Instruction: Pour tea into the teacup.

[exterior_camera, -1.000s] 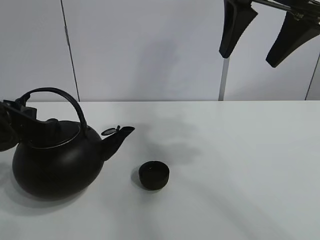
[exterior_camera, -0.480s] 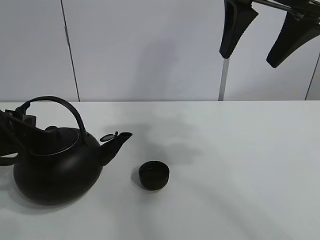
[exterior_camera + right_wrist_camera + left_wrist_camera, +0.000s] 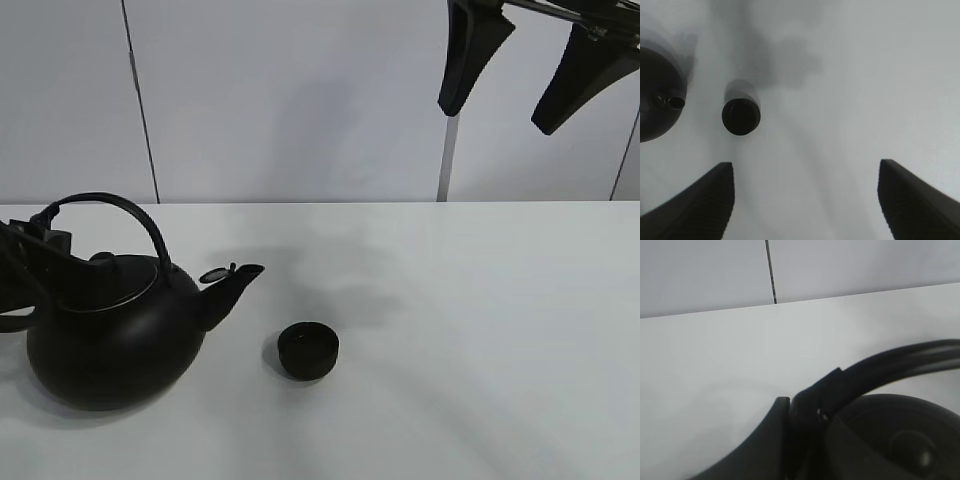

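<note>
— Left gripper (image 3: 45, 240), what is it doing?
— Clamped tight on the arched handle (image 3: 120, 205) of the kettle (image 3: 110, 340), at the handle's rear end; the kettle looks to sit on the table (image 3: 480, 330). Right gripper (image 3: 525, 70) hangs high, jaws spread wide, holding nothing

— How will the kettle handle?
— Likely heavy and rigid. Gripped off-centre, it may swing, so tilt slowly

— And the teacup (image 3: 308, 350)?
— Upright, just beyond the spout (image 3: 235, 280) and below it, apart from the kettle, well right of the left gripper. Small and light; a bump would probably shift it
</note>
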Available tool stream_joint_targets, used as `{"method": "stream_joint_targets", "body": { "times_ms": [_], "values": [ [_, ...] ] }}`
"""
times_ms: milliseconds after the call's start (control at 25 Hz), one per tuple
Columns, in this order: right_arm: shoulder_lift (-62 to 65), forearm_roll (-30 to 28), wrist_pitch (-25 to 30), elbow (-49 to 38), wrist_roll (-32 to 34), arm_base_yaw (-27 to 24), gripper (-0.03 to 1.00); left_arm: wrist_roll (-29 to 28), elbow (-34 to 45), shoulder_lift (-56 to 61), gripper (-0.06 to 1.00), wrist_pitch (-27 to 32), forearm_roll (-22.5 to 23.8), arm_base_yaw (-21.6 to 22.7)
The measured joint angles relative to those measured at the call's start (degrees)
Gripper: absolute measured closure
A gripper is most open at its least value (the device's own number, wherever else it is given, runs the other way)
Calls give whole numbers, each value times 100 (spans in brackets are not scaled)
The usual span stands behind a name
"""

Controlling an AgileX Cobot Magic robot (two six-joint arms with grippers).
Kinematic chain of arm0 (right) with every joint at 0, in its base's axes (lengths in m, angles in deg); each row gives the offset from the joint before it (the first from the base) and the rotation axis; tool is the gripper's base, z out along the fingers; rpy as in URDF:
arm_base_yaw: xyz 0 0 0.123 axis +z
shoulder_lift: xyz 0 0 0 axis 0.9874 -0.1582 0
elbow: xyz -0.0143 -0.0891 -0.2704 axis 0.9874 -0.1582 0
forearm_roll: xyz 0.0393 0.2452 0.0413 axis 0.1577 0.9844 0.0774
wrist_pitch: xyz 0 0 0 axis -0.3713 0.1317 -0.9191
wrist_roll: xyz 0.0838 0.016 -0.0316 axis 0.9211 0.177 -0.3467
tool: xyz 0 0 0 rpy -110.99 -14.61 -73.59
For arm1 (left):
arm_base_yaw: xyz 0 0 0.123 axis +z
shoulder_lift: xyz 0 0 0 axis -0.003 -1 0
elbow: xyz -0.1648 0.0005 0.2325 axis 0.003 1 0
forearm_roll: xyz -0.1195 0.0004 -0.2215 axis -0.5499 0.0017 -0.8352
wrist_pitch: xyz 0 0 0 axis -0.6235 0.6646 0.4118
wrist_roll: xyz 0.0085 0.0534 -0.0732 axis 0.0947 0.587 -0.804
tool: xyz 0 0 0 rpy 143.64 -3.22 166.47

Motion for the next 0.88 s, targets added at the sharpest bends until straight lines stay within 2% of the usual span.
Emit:
{"method": "stream_joint_targets", "body": {
  "times_ms": [320,440,640,880],
  "values": [
    [0,0,0,0,0,0,42,0,24,0,84,-34,-240,-313],
    [0,0,6,0,0,0,42,-22,24,5,79,-61,-471,-449],
    [0,3,11,0,0,0,42,-88,18,28,63,-266,-688,-464],
    [0,3,26,0,0,0,42,-103,18,34,60,-290,-732,-464]
  ]
}}
